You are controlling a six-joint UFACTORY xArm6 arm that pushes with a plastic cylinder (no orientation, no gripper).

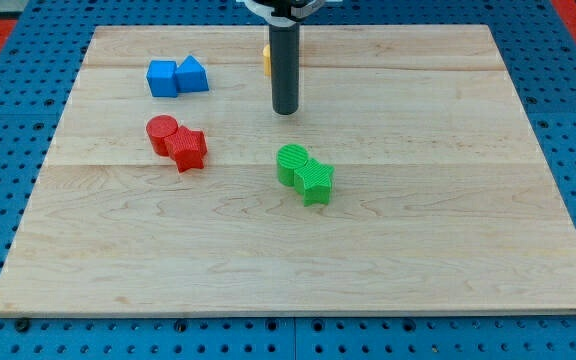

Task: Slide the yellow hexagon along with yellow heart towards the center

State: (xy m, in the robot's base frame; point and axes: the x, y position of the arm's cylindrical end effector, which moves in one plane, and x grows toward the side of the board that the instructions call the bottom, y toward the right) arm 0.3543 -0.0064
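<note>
My tip [285,110] is at the lower end of the dark rod, near the top middle of the wooden board [448,250]. A yellow block [266,60] peeks out just left of the rod, near the board's top edge; most of it is hidden behind the rod and its shape cannot be made out. My tip sits slightly below and right of that yellow sliver. No second yellow block shows separately.
A blue cube [162,78] and a blue triangular block [193,74] touch at the upper left. A red cylinder [162,133] and a red star [188,149] touch at the left. A green cylinder [291,162] and a green star [316,180] touch near the middle.
</note>
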